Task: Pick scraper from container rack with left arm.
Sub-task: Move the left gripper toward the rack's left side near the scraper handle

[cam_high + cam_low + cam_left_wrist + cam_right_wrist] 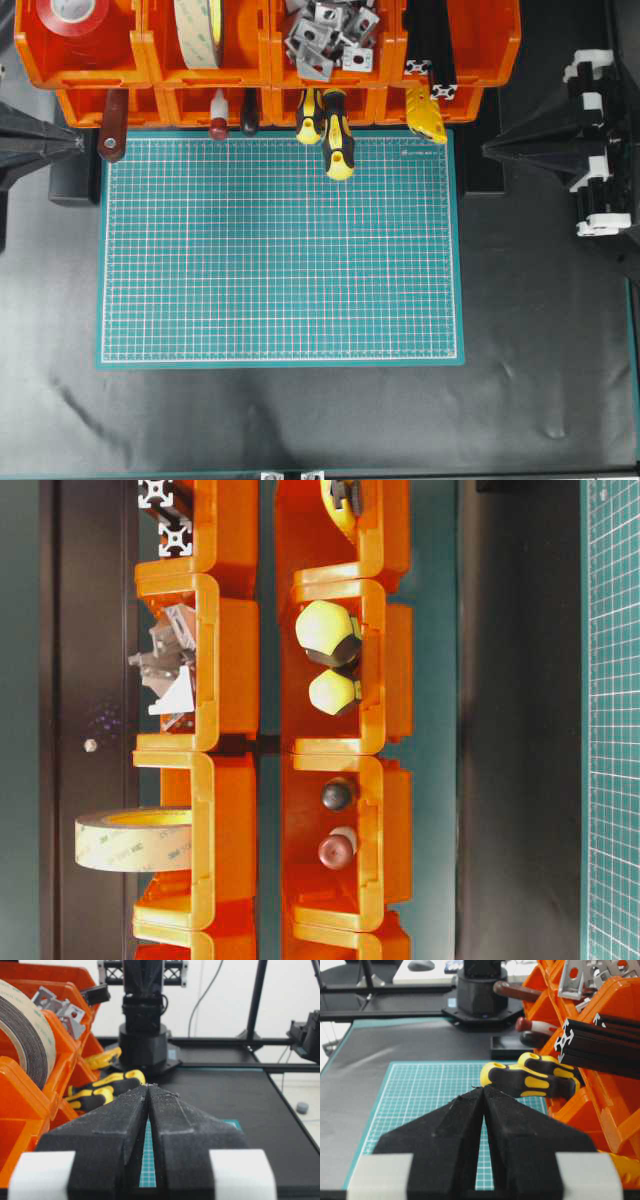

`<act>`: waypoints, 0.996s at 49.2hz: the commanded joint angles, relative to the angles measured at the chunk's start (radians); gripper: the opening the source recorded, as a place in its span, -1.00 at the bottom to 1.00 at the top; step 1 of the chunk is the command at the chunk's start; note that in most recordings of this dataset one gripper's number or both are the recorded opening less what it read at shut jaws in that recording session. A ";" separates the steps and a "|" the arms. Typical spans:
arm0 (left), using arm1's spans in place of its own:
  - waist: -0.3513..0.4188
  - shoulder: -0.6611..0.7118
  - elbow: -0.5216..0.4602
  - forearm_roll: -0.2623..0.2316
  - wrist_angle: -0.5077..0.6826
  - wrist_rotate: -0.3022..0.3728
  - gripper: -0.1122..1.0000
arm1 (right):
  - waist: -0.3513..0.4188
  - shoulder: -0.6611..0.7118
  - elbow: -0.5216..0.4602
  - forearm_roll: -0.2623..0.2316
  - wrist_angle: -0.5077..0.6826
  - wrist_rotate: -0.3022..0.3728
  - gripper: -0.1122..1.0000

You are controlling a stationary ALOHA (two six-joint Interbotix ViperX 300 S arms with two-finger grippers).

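The container rack (265,90) runs across the top of the overhead view, two tiers of orange bins set just above the green cutting mat (280,245). The scraper (112,128) sits in the leftmost lower bin, its reddish-brown handle poking out over the bin's front lip so that the holed end hangs at the mat's top-left corner.

In the next lower bin lie a small red-knobbed tool (218,118) and a dark-handled tool (248,113). One bin further along, two yellow-and-black screwdrivers (331,132) stick out over the mat. A yellow utility knife (426,112) juts from the last lower bin. The upper tier holds a red tape roll (78,18), a cream tape roll (200,30), a heap of metal brackets (330,35) and black aluminium profiles (432,55).

The left gripper (80,143) rests at the left edge of the overhead view, its tip pointing inward and lying just beside the scraper handle — apart from it, not touching. Nothing stands between the two. In the left wrist view the left gripper's fingers (120,1125) meet at the tip with only a thin slit between them, holding nothing.

The right gripper (490,150) sits at the right edge, well apart from the rack's tools. Its fingers (520,1130) are likewise pressed together at the tip and hold nothing.
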 commanded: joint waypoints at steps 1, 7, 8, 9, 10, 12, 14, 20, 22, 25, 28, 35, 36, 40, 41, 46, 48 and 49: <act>-0.014 0.026 -0.038 0.044 0.046 -0.015 -0.69 | -0.003 0.014 -0.029 0.002 -0.011 0.015 -0.76; -0.015 0.023 -0.121 0.046 0.192 0.003 -0.80 | -0.003 0.018 -0.028 0.037 -0.005 0.035 -0.81; -0.015 0.021 -0.135 0.046 0.218 0.005 -0.80 | -0.002 0.018 -0.028 0.038 -0.003 0.041 -0.81; -0.015 0.021 -0.150 0.046 0.245 0.005 -0.80 | -0.002 0.018 -0.028 0.038 -0.003 0.049 -0.81; -0.017 0.021 -0.166 0.046 0.276 0.005 -0.80 | -0.002 0.018 -0.029 0.038 -0.003 0.055 -0.81; -0.026 0.025 -0.196 0.046 0.345 0.006 -0.80 | -0.003 0.018 -0.031 0.038 -0.003 0.071 -0.81; -0.043 0.026 -0.230 0.048 0.426 0.006 -0.80 | -0.003 0.017 -0.032 0.038 -0.003 0.086 -0.81; -0.094 0.043 -0.339 0.052 0.675 0.006 -0.80 | -0.002 0.017 -0.032 0.038 -0.003 0.126 -0.81; -0.112 0.048 -0.374 0.054 0.749 0.006 -0.80 | -0.002 0.017 -0.032 0.038 -0.003 0.132 -0.81; -0.140 0.058 -0.426 0.058 0.851 0.006 -0.80 | -0.002 0.017 -0.034 0.040 -0.003 0.138 -0.81; -0.160 0.077 -0.476 0.064 0.948 0.006 -0.80 | -0.002 0.017 -0.037 0.038 -0.006 0.147 -0.81; -0.207 0.156 -0.597 0.101 1.170 0.006 -0.80 | -0.002 0.017 -0.054 0.038 -0.006 0.181 -0.81; -0.216 0.169 -0.611 0.110 1.197 0.006 -0.80 | -0.002 0.017 -0.055 0.038 -0.003 0.187 -0.81; -0.261 0.227 -0.664 0.166 1.289 0.000 -0.80 | 0.002 0.017 -0.057 0.038 0.002 0.198 -0.81; -0.270 0.239 -0.673 0.193 1.304 -0.005 -0.80 | 0.003 0.017 -0.057 0.038 0.002 0.199 -0.81; -0.336 0.287 -0.689 0.388 1.331 -0.063 -0.80 | 0.015 0.017 -0.057 0.038 0.005 0.199 -0.81; -0.357 0.304 -0.692 0.472 1.347 -0.112 -0.80 | 0.021 0.018 -0.057 0.038 0.005 0.199 -0.81; -0.364 0.311 -0.693 0.511 1.359 -0.141 -0.80 | 0.026 0.018 -0.057 0.038 0.005 0.199 -0.81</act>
